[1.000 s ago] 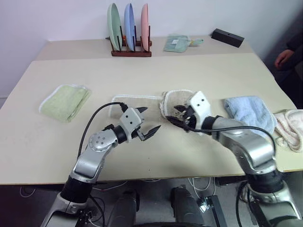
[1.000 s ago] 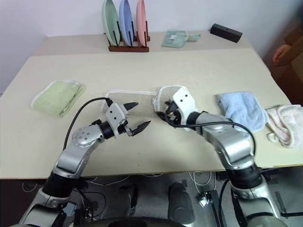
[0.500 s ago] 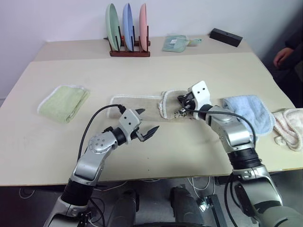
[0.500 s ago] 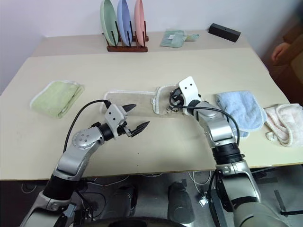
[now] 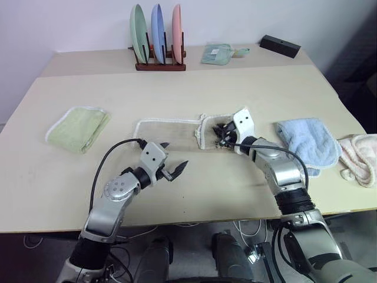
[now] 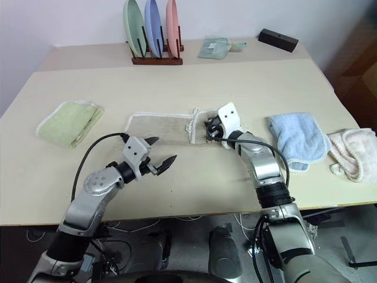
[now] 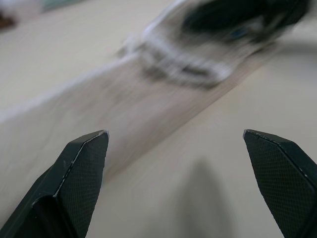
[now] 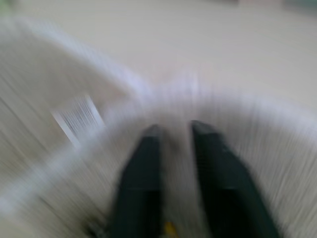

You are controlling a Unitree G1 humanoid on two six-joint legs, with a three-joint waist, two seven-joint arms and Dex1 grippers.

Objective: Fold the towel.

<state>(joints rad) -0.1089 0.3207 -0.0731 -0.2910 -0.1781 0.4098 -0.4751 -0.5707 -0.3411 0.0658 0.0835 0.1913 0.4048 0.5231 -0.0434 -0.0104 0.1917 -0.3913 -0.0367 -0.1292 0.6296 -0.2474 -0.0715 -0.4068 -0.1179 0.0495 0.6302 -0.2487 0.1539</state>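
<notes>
The towel (image 5: 168, 128) is beige with white edging and lies flat in the middle of the table. Its right end is folded over into a rounded flap (image 5: 207, 131). My right gripper (image 5: 222, 134) rests low on that flap, and pale terry fabric (image 8: 237, 114) surrounds it in the right wrist view. My left gripper (image 5: 175, 154) hovers open just in front of the towel's near edge, with nothing between its fingers. In the left wrist view, the towel (image 7: 148, 94) runs as a band beyond the wide-spread fingertips (image 7: 94, 144).
A folded light green towel (image 5: 78, 127) lies at the left. A light blue towel (image 5: 306, 138) and a pink-white one (image 5: 359, 156) lie at the right. A rack of three plates (image 5: 158, 35), a small green dustpan (image 5: 218, 53) and a black box (image 5: 281, 46) stand at the back.
My right gripper has moved forward and brought the lifted towel end down onto the table. My left gripper has sunk and drifted left. The hand at the right edge is gone.
</notes>
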